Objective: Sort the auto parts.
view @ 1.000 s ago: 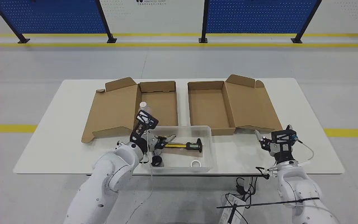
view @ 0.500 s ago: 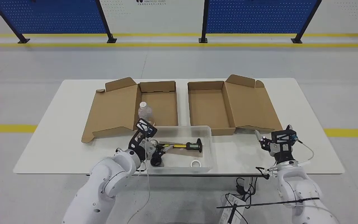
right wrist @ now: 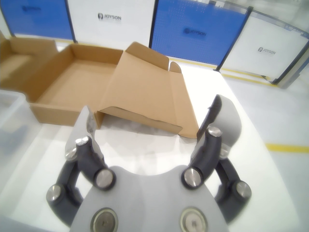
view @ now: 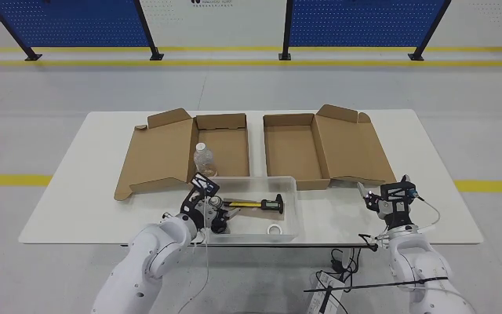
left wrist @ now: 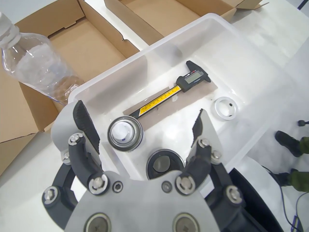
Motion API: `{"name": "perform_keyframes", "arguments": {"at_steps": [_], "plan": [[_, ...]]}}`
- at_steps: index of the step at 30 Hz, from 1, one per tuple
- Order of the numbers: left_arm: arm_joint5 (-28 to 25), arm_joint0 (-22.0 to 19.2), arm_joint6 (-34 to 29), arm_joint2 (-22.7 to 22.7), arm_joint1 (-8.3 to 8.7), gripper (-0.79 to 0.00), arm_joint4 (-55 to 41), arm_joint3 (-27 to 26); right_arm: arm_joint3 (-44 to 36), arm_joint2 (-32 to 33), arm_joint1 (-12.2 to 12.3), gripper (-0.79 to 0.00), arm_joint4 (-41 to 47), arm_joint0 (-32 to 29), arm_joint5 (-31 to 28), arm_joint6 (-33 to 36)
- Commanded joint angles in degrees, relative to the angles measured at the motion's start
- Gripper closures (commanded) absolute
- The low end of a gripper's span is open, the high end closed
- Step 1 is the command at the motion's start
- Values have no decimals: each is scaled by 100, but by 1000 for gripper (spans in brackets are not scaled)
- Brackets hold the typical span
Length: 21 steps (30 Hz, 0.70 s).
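Table: We are looking at a white table (view: 427, 173) that is carrying two open cardboard boxes along its far edge and a clear bin (view: 292, 212) at the middle of its near edge.
Room: A grey floor (view: 251, 86) is running behind the table, with yellow lines (view: 235, 61) crossing it and blue panels (view: 70, 23) standing along the far side.
Left box (view: 223, 149): It is lying with its lid folded out toward the table's left edge, and a clear bottle (left wrist: 36, 66) is standing upright inside it.
Right box (view: 294, 153): It is lying with its lid folded out toward the table's right edge.
Parts: Inside the bin a caliper (left wrist: 169, 92) is lying flat with a metal ring (left wrist: 215, 109) near it. A metal can (left wrist: 125, 134) is standing upright at the caliper's tip, just beside a black round part (left wrist: 152, 163).
Left gripper (left wrist: 140, 109): We are seeing it hovering over the bin's near left corner, above the can and the black part, fingers spread and gripping nothing.
Right gripper (right wrist: 151, 103): It is hanging over the table's near right corner, fingers spread wide, with nothing between them.
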Motion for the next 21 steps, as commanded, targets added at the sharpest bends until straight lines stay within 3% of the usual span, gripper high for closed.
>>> {"name": "perform_keyframes", "arguments": {"at_steps": [1,10,16,18,21], "plan": [[23,4,1,24,0,-785,8,29,0,0,0,-785,0,0,0,0],[127,-11,1,98,-2,-785,10,79,0,0,0,-785,0,0,0,0],[125,-24,-63,110,5,-742,2,66,0,0,0,-785,0,0,0,0],[116,-31,-76,120,7,-603,-1,60,0,0,0,-785,0,0,0,0],[82,-49,-102,141,10,-536,-16,50,0,0,0,-785,0,0,0,0]]}}
